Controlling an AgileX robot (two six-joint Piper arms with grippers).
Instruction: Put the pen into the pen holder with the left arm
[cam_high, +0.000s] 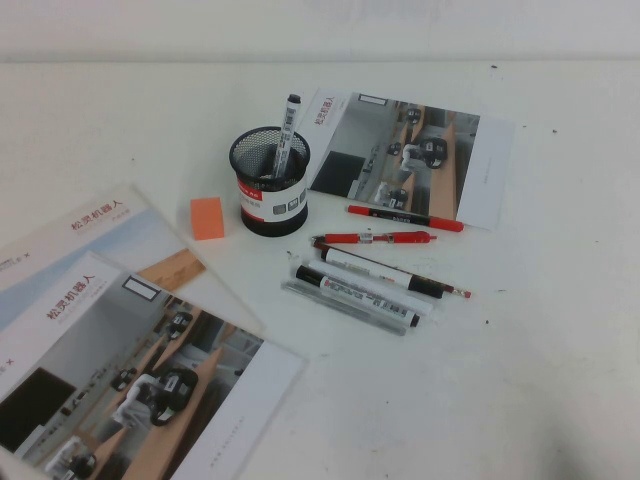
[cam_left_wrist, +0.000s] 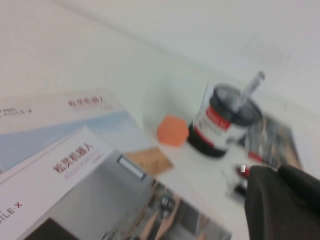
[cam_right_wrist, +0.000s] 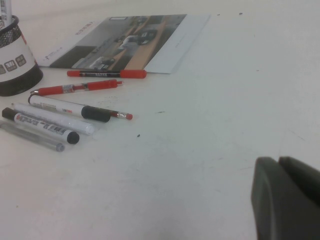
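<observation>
Grippers (cam_left_wrist: 282, 200) (cam_right_wrist: 287, 197) only in wrist views, seemingly closed.

A white table (cam_high: 520, 340) carries everything. Near the middle of the high view stands a black mesh pen holder (cam_high: 270, 185) with a white and red band, and just left of it lies an orange eraser (cam_high: 207, 217). Behind the holder, toward the upper right, a brochure (cam_high: 410, 155) lies flat; two more brochures (cam_high: 120, 340) overlap at the lower left. Right of the holder lie two red pens (cam_high: 405, 216) – one touching the upper brochure's edge – then two white markers with black caps (cam_high: 380, 275), and nearest the lower edge a slim clear pen (cam_high: 345, 306), all roughly parallel.
</observation>
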